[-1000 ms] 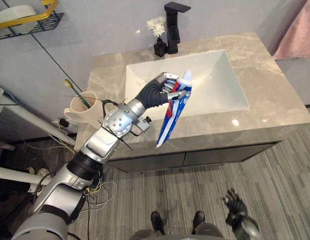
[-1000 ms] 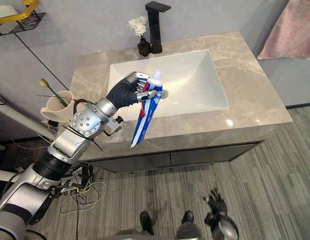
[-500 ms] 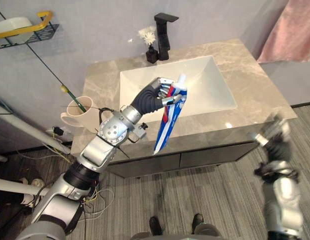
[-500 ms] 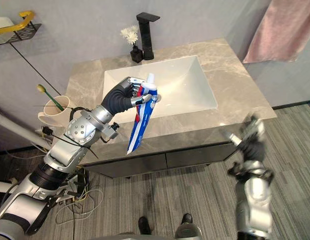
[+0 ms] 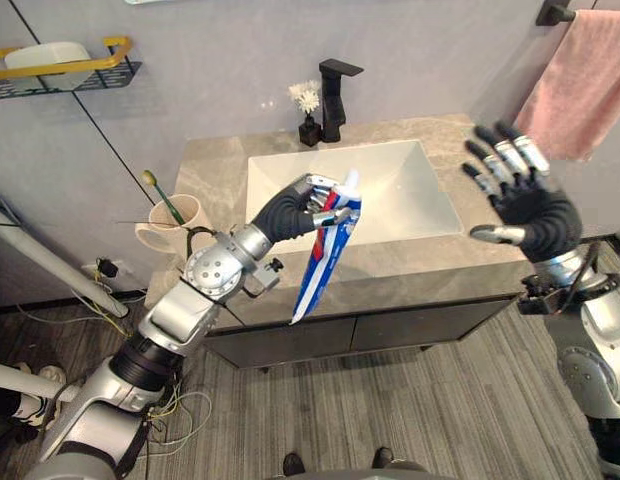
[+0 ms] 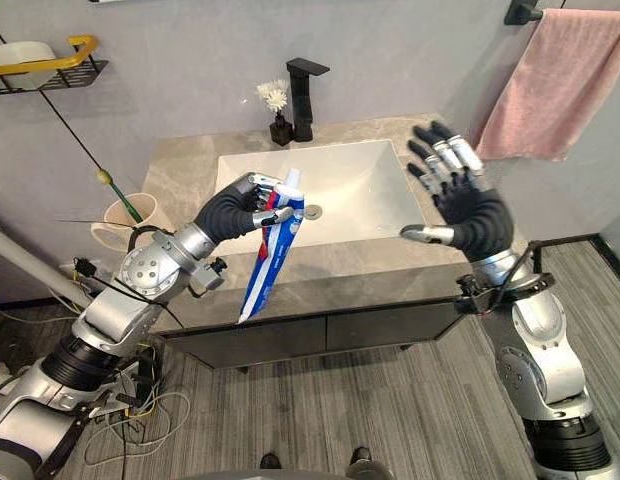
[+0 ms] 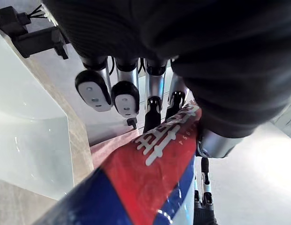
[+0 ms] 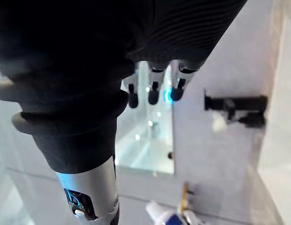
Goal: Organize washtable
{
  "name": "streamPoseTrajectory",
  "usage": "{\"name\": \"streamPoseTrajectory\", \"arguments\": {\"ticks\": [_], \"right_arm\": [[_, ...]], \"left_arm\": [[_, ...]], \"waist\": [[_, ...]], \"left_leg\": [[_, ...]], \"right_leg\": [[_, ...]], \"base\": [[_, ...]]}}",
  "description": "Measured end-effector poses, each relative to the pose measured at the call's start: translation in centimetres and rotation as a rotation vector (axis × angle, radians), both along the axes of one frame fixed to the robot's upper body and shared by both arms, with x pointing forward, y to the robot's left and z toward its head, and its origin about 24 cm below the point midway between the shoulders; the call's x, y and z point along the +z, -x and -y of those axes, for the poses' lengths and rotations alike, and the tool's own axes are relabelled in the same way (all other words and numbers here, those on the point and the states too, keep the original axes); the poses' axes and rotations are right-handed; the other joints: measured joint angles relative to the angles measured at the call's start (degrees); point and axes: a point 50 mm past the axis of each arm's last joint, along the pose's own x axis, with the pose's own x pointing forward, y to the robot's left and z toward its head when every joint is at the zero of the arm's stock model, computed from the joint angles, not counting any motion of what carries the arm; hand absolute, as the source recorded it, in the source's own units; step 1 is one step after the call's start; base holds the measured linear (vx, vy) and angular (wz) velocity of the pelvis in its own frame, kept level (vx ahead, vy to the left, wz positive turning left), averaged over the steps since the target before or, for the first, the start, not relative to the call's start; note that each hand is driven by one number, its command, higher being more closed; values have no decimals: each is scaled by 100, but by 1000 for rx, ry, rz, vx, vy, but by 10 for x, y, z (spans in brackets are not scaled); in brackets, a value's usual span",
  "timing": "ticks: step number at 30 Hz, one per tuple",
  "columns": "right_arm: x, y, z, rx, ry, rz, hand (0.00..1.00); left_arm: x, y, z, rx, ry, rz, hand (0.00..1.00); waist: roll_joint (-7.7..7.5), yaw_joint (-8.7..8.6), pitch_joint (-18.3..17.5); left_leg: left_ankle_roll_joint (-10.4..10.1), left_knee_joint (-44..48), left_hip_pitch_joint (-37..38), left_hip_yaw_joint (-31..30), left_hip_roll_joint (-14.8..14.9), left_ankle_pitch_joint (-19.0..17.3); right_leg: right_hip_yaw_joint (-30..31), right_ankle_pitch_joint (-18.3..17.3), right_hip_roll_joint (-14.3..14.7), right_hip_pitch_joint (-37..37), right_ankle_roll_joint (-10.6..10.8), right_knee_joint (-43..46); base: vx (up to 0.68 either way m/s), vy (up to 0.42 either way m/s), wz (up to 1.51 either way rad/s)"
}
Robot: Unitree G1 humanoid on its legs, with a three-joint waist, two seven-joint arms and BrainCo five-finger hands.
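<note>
Right hand (image 5: 530, 210) higher now; one toothpaste tube (image 5: 320, 255)

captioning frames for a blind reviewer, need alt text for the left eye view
The robot's left hand holds a red, white and blue toothpaste tube cap-up over the front edge of the white sink. Its right hand is raised open, near a pink towel.

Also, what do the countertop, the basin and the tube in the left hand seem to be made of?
Countertop: likely polished stone or stone-look slab; grey-beige veining, sheen. Basin: probably glazed ceramic; smooth, glossy white. Tube in the left hand: seemingly flexible plastic laminate; glossy print, flattened end.
</note>
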Motion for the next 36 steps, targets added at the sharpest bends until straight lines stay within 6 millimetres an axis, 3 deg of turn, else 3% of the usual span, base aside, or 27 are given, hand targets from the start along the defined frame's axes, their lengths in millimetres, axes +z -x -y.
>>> {"name": "streamPoseTrajectory", "arguments": {"ticks": [9,15,27,36], "right_arm": [[-33,-3,-15,140,-23,-234,0],[-43,-2,-29,211,-53,-300,0],[-33,-10,-66,371,-127,-299,0],[-33,-17,-72,377,-168,-336,0]], "left_arm": [[14,-3,12,-42,-32,49,100],[11,-8,16,-42,-54,36,100],[26,-12,40,-99,-30,71,100],[21,-17,43,-72,4,39,100]], "waist": [[-1,-4,-1],[9,-4,-8],[40,17,-84],[83,54,-117]], "left_leg": [[5,-1,-82,-133,-6,78],[14,-2,-104,-155,-6,110],[42,-18,-208,-188,-5,246],[57,-52,-302,-188,2,358]], "right_leg": [[-135,6,-5,-9,-9,2],[-144,21,4,-25,-22,2],[-146,136,34,-126,-67,-10],[-139,357,106,-128,-108,-267]], "base": [[-19,-6,8],[-3,0,1],[-11,5,0],[-17,5,-1]]}}
